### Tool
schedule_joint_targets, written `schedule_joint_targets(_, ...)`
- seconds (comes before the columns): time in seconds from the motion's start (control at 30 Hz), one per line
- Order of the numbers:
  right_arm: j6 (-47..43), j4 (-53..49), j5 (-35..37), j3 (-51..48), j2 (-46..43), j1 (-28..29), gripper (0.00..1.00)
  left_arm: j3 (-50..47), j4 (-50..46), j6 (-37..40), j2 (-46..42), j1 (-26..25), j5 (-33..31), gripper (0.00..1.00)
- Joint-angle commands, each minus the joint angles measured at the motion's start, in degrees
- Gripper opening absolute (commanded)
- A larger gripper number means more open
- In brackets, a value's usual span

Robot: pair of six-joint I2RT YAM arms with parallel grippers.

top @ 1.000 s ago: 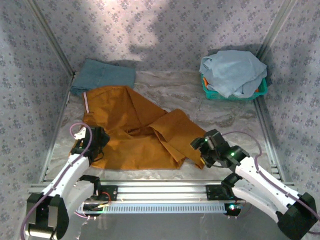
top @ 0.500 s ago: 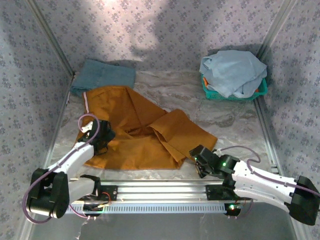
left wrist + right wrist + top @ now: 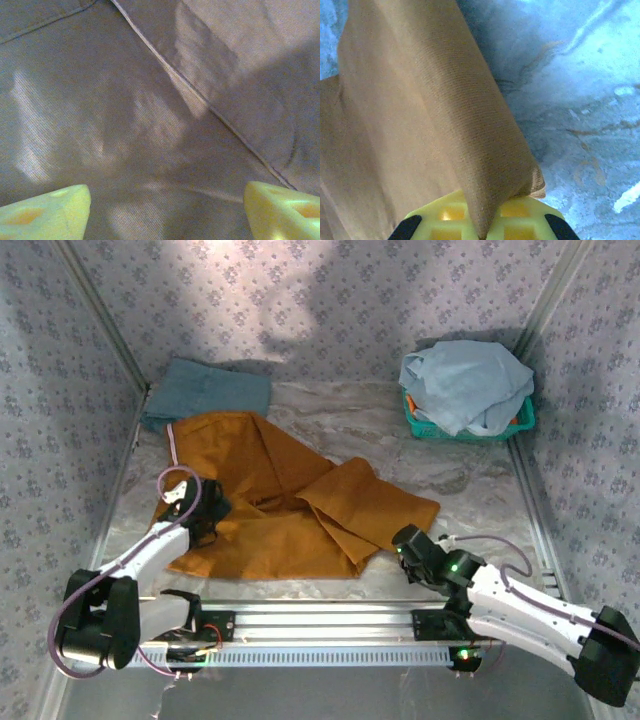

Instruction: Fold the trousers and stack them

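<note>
Since half a second ago the right jaws have shifted a little toward 3 o'clock along the near edge. They are clenched on a leg-end corner of the trousers (image 3: 420, 110), the cloth nipped between the yellow pads (image 3: 520, 220). The left jaws are released, their fingertips (image 3: 45, 210) spread wide just above the cloth, on the 9 o'clock side near the waist. From the right jaws the garment runs off toward 10 o'clock, its long axis lying from 10 to 4 across the bench (image 3: 470, 475). I'd say the fold carries that leg end toward the waist, and the right arm (image 3: 520, 605) is nearer it. A blue-green cloth (image 3: 205, 390) lies at 11 and a basket (image 3: 522, 423) at 1.
</note>
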Motion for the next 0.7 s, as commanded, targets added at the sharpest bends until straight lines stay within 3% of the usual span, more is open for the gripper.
schedule_joint_targets(0.0, -9.14, -2.89, 2.95, 4.03, -1.39, -2.49, 0.0, -0.18, 0.5, 1.04, 0.25, -0.12, -1.93, 0.8)
schedule_joint_targets(0.13, -25.37, -3.94, 1.85, 11.6, -1.49, -8.56, 0.0, 1.32, -0.56, 2.44, -0.11, -0.04, -1.95, 0.79)
schedule_joint_targets(0.37, -49.1, 1.54, -5.96, 26.24, 6.0, -30.19, 0.0, 5.05, -2.15, 5.71, 0.07, 0.39, -2.81, 0.79)
schedule_joint_targets(0.53, -54.67, 5.59, -11.57, 37.58, 18.86, -39.22, 0.0, 7.56, -2.48, 7.09, 2.13, 0.84, -2.64, 0.78)
schedule_joint_targets(0.67, -54.79, 5.65, -5.13, 44.14, 25.25, -42.68, 0.0, 10.41, -2.61, 8.33, 4.64, 0.84, -1.98, 0.78)
